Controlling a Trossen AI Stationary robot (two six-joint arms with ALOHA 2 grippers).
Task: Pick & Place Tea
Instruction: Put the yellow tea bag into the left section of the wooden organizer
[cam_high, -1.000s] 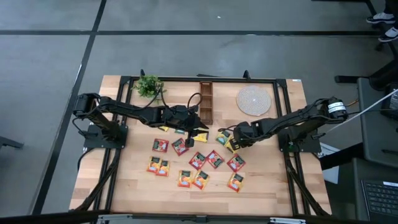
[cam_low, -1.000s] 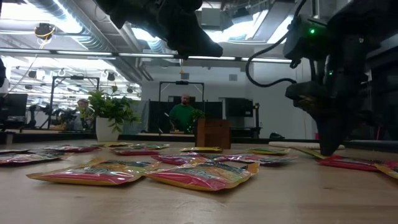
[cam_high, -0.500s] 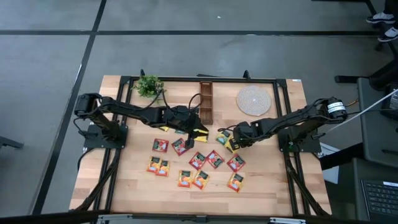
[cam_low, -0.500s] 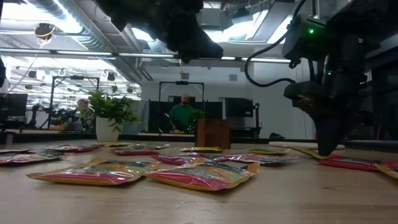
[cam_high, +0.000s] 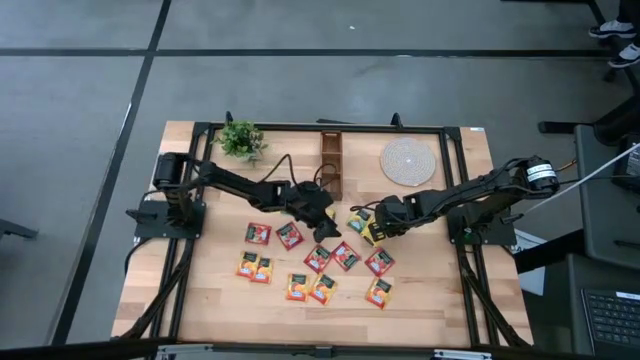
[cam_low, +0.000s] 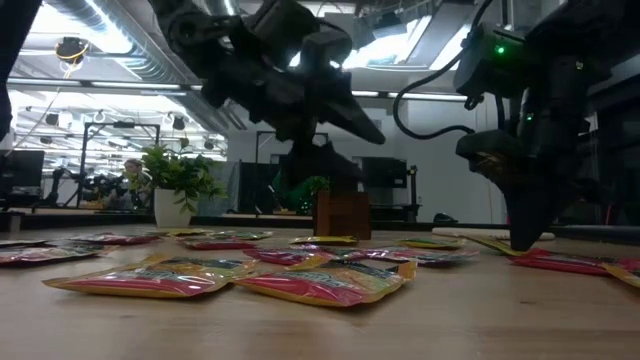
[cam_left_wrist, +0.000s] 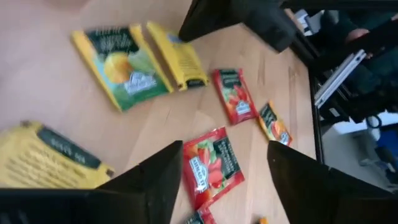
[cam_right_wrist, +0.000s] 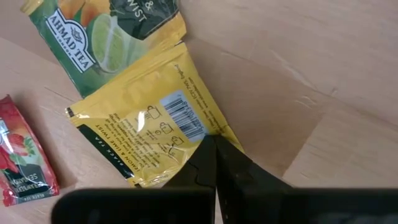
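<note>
Your wooden table (cam_high: 210, 300) fills the middle of the high view, with two dark arms reaching in from its sides toward the middle. At the far edge stand one round pale woven mat (cam_high: 407, 160), one small wooden box (cam_high: 331, 163) and one small green potted plant (cam_high: 240, 138). The tea lies loose across the middle and near half of the table – about a dozen flat sachets can be counted from above: roughly five red (cam_high: 258, 234), five orange (cam_high: 298, 288) and a few yellow or green near the grippers, the exact number hidden by the arms. Your left gripper (cam_left_wrist: 224, 168) hangs over a red sachet (cam_left_wrist: 210, 163) with its fingers part open and nothing between them. Your right gripper (cam_right_wrist: 214, 163) is clenched – its fingertips meet on the edge of one yellow sachet (cam_right_wrist: 155, 130), which lies flat just beside a green one (cam_right_wrist: 102, 31).
</note>
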